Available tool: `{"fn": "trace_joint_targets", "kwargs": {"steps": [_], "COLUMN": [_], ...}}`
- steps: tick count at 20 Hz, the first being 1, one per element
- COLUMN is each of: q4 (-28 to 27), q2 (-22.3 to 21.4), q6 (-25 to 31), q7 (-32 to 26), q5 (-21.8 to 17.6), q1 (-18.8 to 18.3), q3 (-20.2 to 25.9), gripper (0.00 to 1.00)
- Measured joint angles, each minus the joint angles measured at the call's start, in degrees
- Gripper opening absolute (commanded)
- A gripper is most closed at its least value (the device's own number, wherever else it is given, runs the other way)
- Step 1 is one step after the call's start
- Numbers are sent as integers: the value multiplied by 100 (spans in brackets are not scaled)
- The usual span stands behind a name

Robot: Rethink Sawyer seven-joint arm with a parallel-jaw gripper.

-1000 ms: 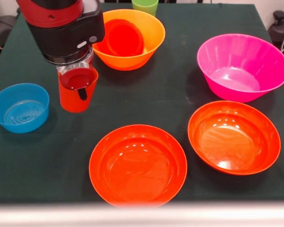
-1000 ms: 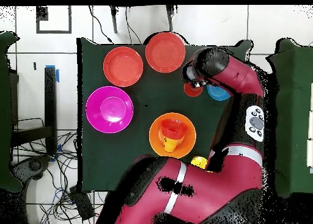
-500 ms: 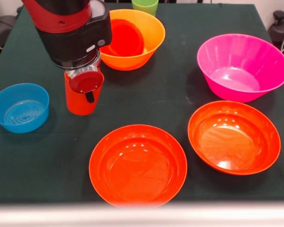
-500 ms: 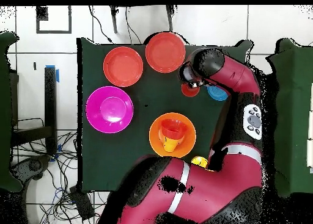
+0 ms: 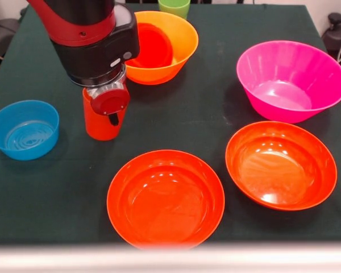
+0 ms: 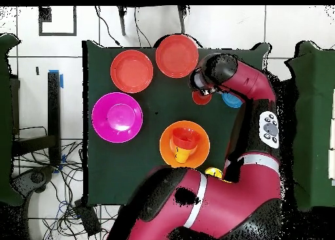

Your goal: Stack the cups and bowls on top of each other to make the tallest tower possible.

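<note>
My gripper [image 5: 108, 106] is shut on a red-orange cup [image 5: 100, 124], one finger inside its rim, holding it upright low over the dark cloth; it also shows in the overhead view [image 6: 201, 98]. It is between the small blue bowl [image 5: 24, 129] and the large orange bowl [image 5: 179, 40], which holds a small red-orange bowl [image 5: 150, 45]. Two wide red-orange bowls [image 5: 165, 198] [image 5: 281, 165] sit at the near edge. The magenta bowl [image 5: 290, 79] is at the right. A green cup [image 5: 174, 7] stands behind the orange bowl. A yellow cup [image 6: 212, 173] shows by the arm's base.
The table [image 5: 204, 114] is covered in dark green cloth. The arm [image 6: 252, 87] hides part of the blue bowl [image 6: 233, 101] in the overhead view. Cables and dark furniture lie around the table on the floor.
The gripper has carried the red-orange cup to the right in the front view, away from the blue bowl and slightly nearer the front wide bowl. The bowls have not moved.
</note>
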Motion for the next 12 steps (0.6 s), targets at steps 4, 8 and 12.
{"fn": "trace_joint_targets", "kwargs": {"steps": [4,8,12], "q4": [52,171,304], "q2": [-3,-3,-3], "q6": [-110,-236,-289], "q7": [0,0,-1], "q5": [-132,-242,-361], "q1": [-10,-21,-41], "q3": [53,106,193], "gripper": [0,0,100]}}
